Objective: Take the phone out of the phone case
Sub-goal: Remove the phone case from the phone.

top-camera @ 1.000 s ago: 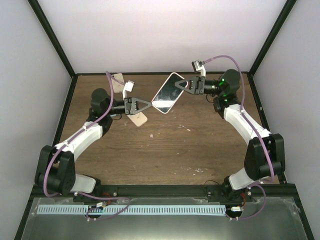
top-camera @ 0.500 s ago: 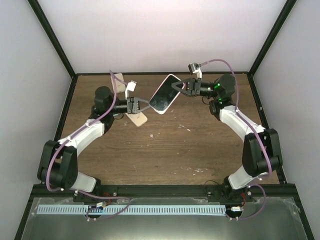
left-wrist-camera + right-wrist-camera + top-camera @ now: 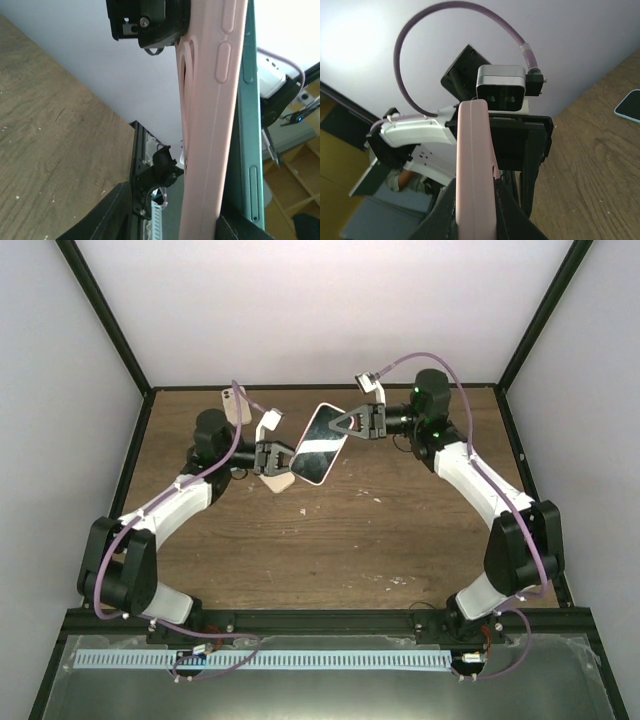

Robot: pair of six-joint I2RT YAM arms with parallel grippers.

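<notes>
Raised pink case (image 3: pixel 210 125) holds phone (image 3: pixel 322 445); right fingers (image 3: pixel 507 212) clamped on one end; left fingers (image 3: pixel 110 215) part-open, straddling other end.

Wooden table (image 3: pixel 400 530), brown, flecked with pale specks: one beige phone-shaped item (image 3: pixel 234 406) lying flat at far left; a second beige item (image 3: pixel 281 482) slightly nearer, partly hidden.

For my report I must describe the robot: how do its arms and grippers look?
Left arm and right arm: white links, black joints, a purple cable along each. Left gripper and right gripper: black, triangular. Green light near right wrist.
</notes>
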